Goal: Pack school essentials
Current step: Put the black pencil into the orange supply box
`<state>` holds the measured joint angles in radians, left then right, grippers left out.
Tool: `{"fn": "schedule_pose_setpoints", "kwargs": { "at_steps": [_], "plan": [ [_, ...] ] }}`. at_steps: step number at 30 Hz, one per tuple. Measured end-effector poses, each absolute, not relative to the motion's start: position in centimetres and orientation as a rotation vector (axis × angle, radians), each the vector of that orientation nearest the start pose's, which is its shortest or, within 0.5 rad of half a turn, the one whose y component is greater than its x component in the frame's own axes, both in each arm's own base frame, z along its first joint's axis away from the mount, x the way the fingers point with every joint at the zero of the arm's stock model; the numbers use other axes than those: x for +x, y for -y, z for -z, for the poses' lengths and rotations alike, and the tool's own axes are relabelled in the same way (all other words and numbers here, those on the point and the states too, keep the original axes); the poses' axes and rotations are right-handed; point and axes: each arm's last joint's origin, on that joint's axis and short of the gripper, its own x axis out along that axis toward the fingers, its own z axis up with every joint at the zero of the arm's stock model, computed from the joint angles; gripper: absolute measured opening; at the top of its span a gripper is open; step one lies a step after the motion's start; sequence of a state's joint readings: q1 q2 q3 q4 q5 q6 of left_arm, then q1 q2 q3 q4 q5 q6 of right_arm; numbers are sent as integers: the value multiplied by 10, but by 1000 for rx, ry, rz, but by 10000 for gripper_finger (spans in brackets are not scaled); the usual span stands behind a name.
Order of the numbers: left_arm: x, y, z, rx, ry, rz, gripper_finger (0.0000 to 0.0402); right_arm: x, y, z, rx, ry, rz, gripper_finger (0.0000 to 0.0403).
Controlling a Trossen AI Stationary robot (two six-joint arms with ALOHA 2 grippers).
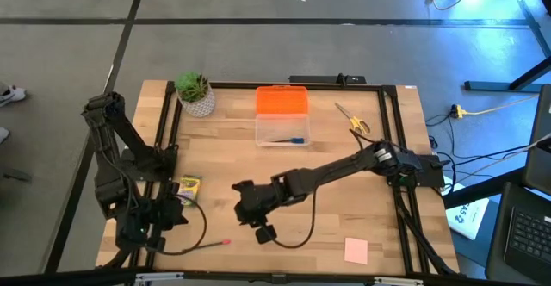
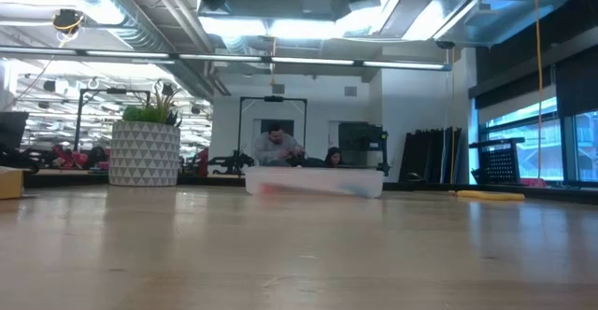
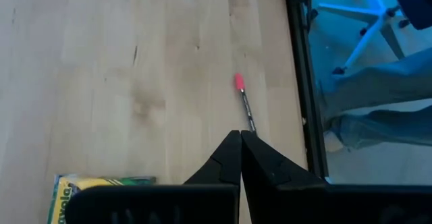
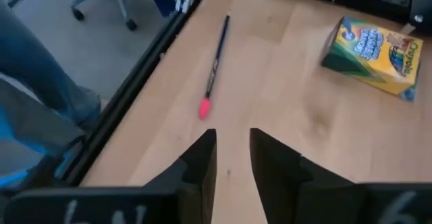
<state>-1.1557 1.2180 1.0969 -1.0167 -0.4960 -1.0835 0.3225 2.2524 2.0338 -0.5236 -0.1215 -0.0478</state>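
Note:
The red-tipped pencil (image 1: 207, 245) lies flat near the table's near edge, with its red tip (image 4: 204, 108) pointing right. Behind it, the green-yellow crayon box (image 1: 187, 187) lies flat. My right gripper (image 1: 261, 227) hangs over the table's middle, open by a narrow gap (image 4: 233, 140), with the pencil's red tip just ahead of it. My left gripper (image 3: 241, 137) is shut above the pencil's dark end (image 3: 250, 119), near the box (image 3: 101, 187). The yellow-handled scissors (image 1: 353, 118) lie far right and the pink note pad (image 1: 355, 250) near right. A dark pen and a small blue piece (image 1: 297, 138) lie in the clear case. The pale stick does not show.
The clear case with its orange lid (image 1: 281, 114) stands at the far middle, and the potted plant (image 1: 195, 92) at the far left corner. A black frame rail (image 4: 135, 82) runs along the near edge, with a person's jeans leg (image 3: 378, 126) beyond it. Bare wood lies between the pencil and the note pad.

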Motion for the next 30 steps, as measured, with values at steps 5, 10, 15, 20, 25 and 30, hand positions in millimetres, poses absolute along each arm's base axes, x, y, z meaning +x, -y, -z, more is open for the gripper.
{"fn": "schedule_pose_setpoints", "kwargs": {
  "at_steps": [5, 10, 15, 20, 25, 30],
  "plan": [
    [101, 194, -297, -145, -943, 96, 0, 482, -166, -249, -100, -732, -446, 95],
    [101, 194, -297, -146, -943, 96, 0, 483, -166, -248, -101, -728, -446, 121],
    [101, 194, -297, -146, -943, 96, 0, 489, -168, -239, -134, -705, -453, 160],
    [101, 194, -297, -133, -942, 103, 0, 499, -177, -220, -157, -659, -471, 188],
    [101, 194, -297, -130, -942, 104, 0, 508, -189, -198, -161, -599, -502, 189],
    [101, 194, -296, -131, -948, 107, 0, 514, -203, -173, -175, -561, -546, 186]
  ]
}}
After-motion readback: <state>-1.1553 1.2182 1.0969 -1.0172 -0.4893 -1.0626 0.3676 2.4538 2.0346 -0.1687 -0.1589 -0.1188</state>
